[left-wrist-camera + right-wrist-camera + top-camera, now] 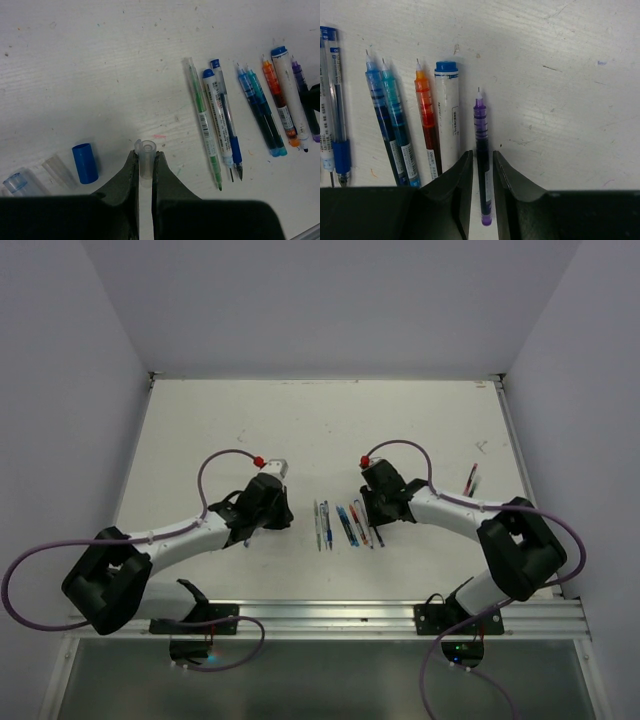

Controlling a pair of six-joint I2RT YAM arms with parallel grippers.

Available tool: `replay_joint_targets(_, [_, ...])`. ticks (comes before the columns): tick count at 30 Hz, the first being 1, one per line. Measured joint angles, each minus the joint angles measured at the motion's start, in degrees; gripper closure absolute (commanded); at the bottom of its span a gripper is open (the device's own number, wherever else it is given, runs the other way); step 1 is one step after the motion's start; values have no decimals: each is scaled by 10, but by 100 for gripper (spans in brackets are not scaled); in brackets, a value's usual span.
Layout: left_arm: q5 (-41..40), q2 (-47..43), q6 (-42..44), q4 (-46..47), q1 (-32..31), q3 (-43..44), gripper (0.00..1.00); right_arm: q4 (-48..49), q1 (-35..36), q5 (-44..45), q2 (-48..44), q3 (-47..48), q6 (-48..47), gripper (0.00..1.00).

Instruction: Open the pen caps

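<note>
Purple pen (480,125) lies beside a white pen (447,115) on the scuffed table (570,75).

Looking like a robotics lab cell, judging by plain white walls (330,300), scuffed table (250,420), rail (330,613) anchoring robot arms (180,537).

White scuffed tabletop (300,430), plain pale walls (330,300) on three sides, metal rail (330,612) along near edge, soft even light

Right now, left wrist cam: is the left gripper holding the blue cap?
No: the left gripper pinches a clear cap; the blue cap lies loose to its side.
</note>
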Motion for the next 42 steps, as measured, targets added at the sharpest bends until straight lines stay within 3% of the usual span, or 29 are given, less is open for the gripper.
replay_joint_targets(14, [-40, 69, -7, -1, 0, 4, 100, -3, 0, 3, -71, 0, 8, 71])
replay_joint_targets(25, [-70, 74, -13, -6, 0, 8, 80, -14, 0, 14, -133, -1, 13, 69])
replay_joint_targets(42, [-78, 64, -18, -15, 0, 6, 71, -23, 0, 13, -141, -13, 18, 68])
